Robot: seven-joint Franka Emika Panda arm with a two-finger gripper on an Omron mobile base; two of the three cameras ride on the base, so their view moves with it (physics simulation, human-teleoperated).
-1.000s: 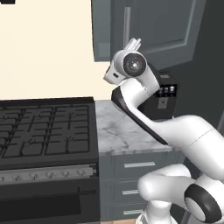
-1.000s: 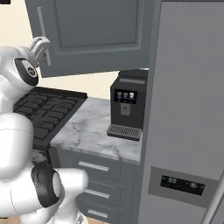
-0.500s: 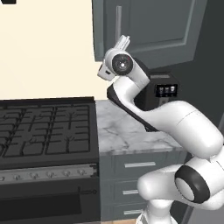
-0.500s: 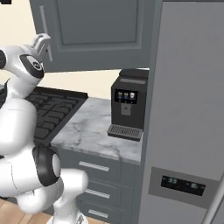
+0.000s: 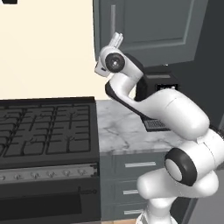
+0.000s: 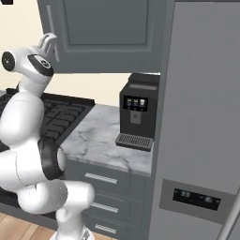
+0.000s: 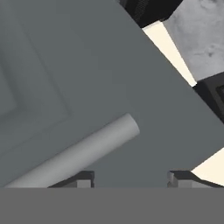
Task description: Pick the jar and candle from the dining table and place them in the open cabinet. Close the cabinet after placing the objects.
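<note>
Reaching up at the cabinet [image 5: 148,30], we carry our hand [image 5: 116,40] with its fingers spread and nothing between them, tips just beside the door's silver bar handle [image 7: 76,155]. The hand view shows that bar running diagonally across the recessed-panel door, close ahead of the fingertips [image 7: 85,178]. We judge the door rigid and hinged, light to swing, with a smooth handle that could slip; a flat push on the panel near the handle edge seems safest. Our arm rises from the base, elbow bent over the marble countertop [image 5: 127,131], wrist cocked upward. Beyond stand a coffee machine [image 6: 138,115], stove [image 5: 46,127] and refrigerator [image 6: 201,117].
</note>
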